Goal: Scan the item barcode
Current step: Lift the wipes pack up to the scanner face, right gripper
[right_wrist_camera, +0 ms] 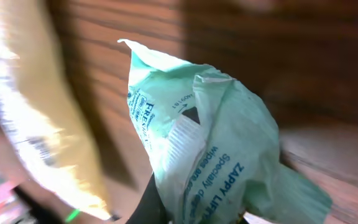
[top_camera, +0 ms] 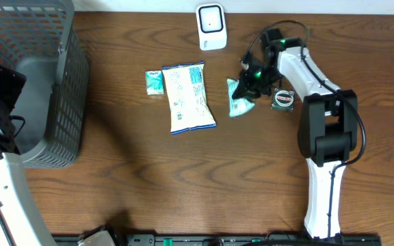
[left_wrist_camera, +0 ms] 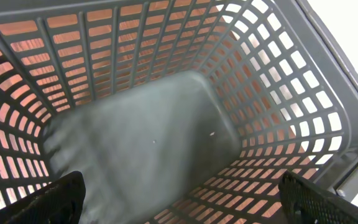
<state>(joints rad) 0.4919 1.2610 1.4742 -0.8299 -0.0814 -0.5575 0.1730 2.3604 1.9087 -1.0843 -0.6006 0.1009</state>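
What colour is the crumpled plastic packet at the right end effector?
The crumpled plastic packet: mint green, blue print; right wrist view.

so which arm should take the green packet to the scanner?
Right. The right gripper is shut on the green packet, near the white scanner; the left gripper hangs open over the basket, far off.

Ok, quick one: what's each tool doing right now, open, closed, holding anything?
Left tool: open, empty, above the grey basket.
Right tool: closed on the mint-green packet.
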